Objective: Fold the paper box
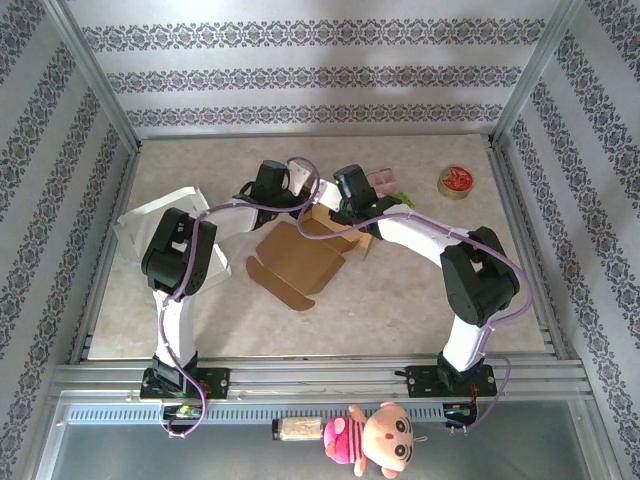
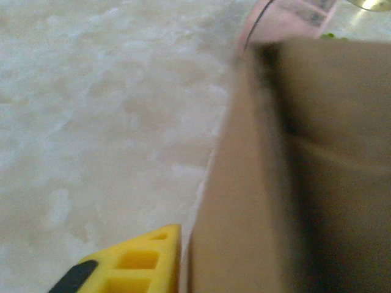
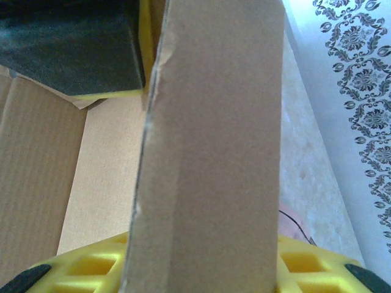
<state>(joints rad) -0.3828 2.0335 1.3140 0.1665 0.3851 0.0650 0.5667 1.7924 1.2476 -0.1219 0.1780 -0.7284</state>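
Cardboard box blank mid-table, partly folded up, lid open. Several walls stand upright and the lid lies unfolded. Judged midway; some folds left.

Left gripper and right gripper both at blank's far edge.
- Right fingers flank raised flap; clamped or not, cannot tell.
- Left finger just beside cardboard wall; jaw state cannot tell.

Pink packet crowds far side. Tape roll well apart on right, white tray on left. Near side has open table.
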